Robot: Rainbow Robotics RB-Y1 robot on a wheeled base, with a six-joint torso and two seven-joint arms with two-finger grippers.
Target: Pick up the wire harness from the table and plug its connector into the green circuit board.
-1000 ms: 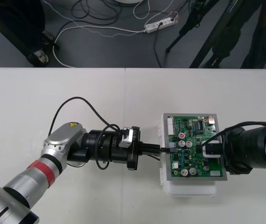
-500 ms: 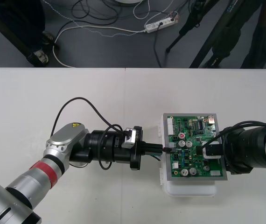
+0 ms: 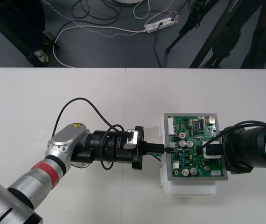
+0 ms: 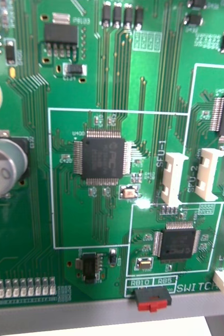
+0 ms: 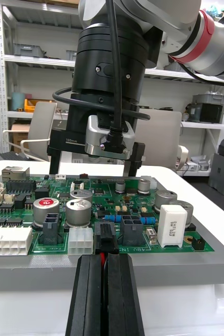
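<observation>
The green circuit board (image 3: 194,140) sits on its white base (image 3: 191,189) at the table's right. My left gripper (image 3: 164,150) reaches in level from the left, its tips at the board's left edge. In the left wrist view it (image 5: 102,261) is shut on the harness: a red wire (image 5: 100,255) shows between the fingers (image 5: 86,294). The black plug (image 5: 105,239) stands just ahead, at a connector on the edge of the board (image 5: 17,202). Whether the plug is fully seated I cannot tell. My right gripper (image 3: 206,153) stands at the board's right edge, open (image 5: 96,169), holding nothing.
The right wrist view looks closely down on the board (image 4: 112,79), with chips, white connectors (image 4: 173,178) and a red switch (image 4: 152,300). Tall capacitors (image 5: 44,207) and a white resistor (image 5: 172,224) stand near the plug. Bare table lies left and behind.
My left arm has crept slightly to the right, bringing the plug closer into the board's edge. The right arm has stayed put.
</observation>
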